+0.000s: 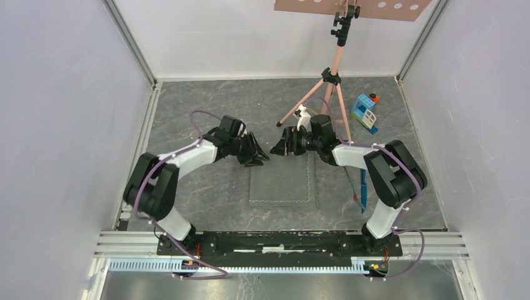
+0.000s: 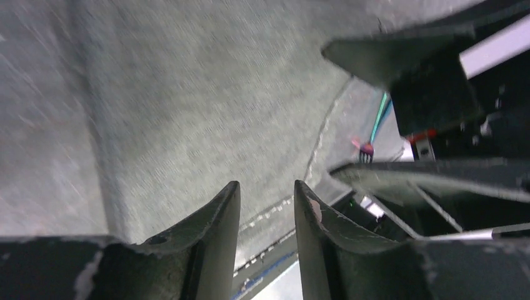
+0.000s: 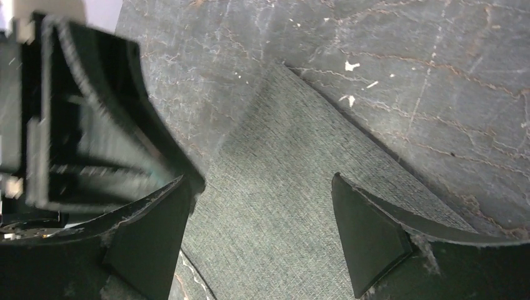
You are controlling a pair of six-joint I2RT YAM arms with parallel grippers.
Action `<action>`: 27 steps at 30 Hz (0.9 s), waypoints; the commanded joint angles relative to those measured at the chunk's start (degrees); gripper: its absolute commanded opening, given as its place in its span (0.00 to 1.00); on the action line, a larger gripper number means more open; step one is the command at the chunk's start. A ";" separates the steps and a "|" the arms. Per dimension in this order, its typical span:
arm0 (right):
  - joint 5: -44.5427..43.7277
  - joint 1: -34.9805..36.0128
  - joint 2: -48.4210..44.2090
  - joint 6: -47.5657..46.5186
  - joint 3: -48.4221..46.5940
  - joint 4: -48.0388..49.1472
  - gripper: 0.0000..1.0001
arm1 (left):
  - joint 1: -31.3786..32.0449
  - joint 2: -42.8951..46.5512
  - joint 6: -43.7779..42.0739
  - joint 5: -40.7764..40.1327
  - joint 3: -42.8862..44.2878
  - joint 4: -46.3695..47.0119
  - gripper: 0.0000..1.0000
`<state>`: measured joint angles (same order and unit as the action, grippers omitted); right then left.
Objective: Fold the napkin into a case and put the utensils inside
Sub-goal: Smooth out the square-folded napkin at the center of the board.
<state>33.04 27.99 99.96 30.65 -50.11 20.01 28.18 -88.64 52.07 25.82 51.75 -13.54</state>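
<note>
The dark grey napkin (image 1: 282,182) lies flat in a rectangle in the middle of the floor, with a pale stitched line along its near edge. My left gripper (image 1: 257,154) hovers at its far left corner, partly closed and empty, with cloth below the fingers in the left wrist view (image 2: 265,184). My right gripper (image 1: 280,147) hovers at the far edge, jaws wide open and empty over the cloth (image 3: 281,206) in the right wrist view (image 3: 259,178). The blue utensils (image 1: 362,187) lie on the floor right of the napkin, partly under my right arm. They show as a teal streak (image 2: 378,115) in the left wrist view.
A pink tripod (image 1: 331,81) stands just behind the grippers. A blue-and-white toy block house (image 1: 365,112) sits at the back right. Grey walls close in the left and right sides. My left gripper's body (image 3: 81,125) fills the left of the right wrist view.
</note>
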 commanded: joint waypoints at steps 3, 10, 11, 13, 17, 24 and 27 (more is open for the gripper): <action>3.27 -1.97 2.33 3.31 2.98 11.28 0.85 | -4.05 -10.06 -5.14 1.60 7.46 4.67 0.43; 1.43 -3.54 4.53 0.17 4.21 9.74 0.84 | -5.98 -16.08 -5.58 -2.35 6.96 5.19 0.43; 0.84 -3.83 4.54 -0.85 4.56 9.11 0.84 | -6.32 -16.59 -5.53 -2.53 6.31 5.36 0.43; -0.21 -4.60 4.26 -2.53 5.72 8.38 0.84 | -6.95 -17.29 -5.30 -2.66 5.14 5.62 0.44; -3.53 -5.83 3.00 -7.63 6.81 3.38 0.84 | -7.49 -17.07 -5.14 -2.93 3.74 5.67 0.44; -8.74 -9.27 -1.16 -13.91 9.01 -2.92 0.85 | -7.71 -16.89 -5.58 -3.57 2.33 5.44 0.44; -10.27 -11.48 -2.50 -15.79 9.91 -5.23 0.85 | -7.77 -16.61 -5.75 -3.42 2.05 5.47 0.43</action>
<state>29.17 19.88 99.59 20.08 -42.22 21.08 20.78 -105.27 49.19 25.76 55.77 -6.68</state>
